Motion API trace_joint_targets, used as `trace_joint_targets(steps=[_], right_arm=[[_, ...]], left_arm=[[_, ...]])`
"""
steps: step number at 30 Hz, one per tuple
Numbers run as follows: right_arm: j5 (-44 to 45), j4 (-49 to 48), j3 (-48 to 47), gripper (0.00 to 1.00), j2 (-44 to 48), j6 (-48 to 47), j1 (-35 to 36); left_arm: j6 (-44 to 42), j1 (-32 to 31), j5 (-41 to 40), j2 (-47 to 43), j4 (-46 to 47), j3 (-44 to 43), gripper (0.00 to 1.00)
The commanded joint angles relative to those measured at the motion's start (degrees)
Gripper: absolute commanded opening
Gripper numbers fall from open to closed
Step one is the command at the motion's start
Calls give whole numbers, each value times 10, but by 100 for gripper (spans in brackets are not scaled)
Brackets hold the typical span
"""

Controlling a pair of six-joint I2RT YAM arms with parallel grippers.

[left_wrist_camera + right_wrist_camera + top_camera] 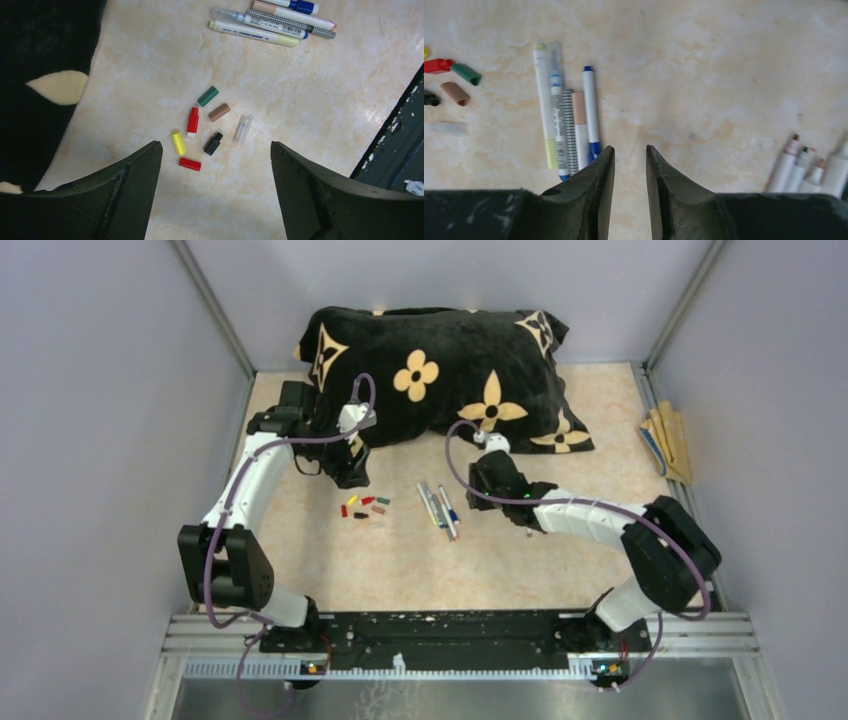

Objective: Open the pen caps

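Observation:
Several loose pen caps [365, 506] lie in a cluster on the table: green [208, 96], brown [219, 112], red-and-white [193, 121], yellow [177, 143], black [213, 143], red [190, 164] and clear [243, 129]. Several pens [438, 510] lie side by side to their right, also in the left wrist view [270, 22] and the right wrist view [566, 120]. My left gripper [216, 144] hangs wide open and empty above the caps. My right gripper [630, 147] is empty, its jaws a narrow gap apart, just right of the pens. More pens [809, 167] with bare tips lie at the right.
A black pillow with tan flowers [440, 370] fills the back of the table, close behind the left gripper [350, 468]. Flat tan things [668, 440] lie at the right edge. Grey walls stand on both sides. The black base rail [450, 630] runs along the near edge.

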State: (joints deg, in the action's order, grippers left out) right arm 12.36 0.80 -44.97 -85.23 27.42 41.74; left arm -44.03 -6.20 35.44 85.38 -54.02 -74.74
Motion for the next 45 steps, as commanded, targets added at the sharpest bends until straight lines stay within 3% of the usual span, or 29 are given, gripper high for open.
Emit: trace_joint_targets(steps=[1,12,19,28,31,37,41,45], right_arm=[[-9,-9,-73,30,-69,-15,33],[-14,21,-169,28,-189,-22,42],[-12,25,-177,28,-210,-30,53],[55,63,-186,24,-230,-42,68],[83,64,-174,19,-219,-40,67],[93,46,-155,1,-156,-27,58],[75,0,-136,0,-78,0,58],[62,-79,-108,0,4,54,68]], left_arm=[[9,11,2,-3,-16,-25,97],[5,19,-3,-17,-19,-12,99],[8,21,8,-21,-20,-11,99],[9,29,7,-22,-20,-11,99],[15,30,7,-21,-20,-13,99],[25,30,32,-21,-31,-33,99],[42,30,59,-35,-25,-48,99],[58,28,156,-43,-18,-29,99]])
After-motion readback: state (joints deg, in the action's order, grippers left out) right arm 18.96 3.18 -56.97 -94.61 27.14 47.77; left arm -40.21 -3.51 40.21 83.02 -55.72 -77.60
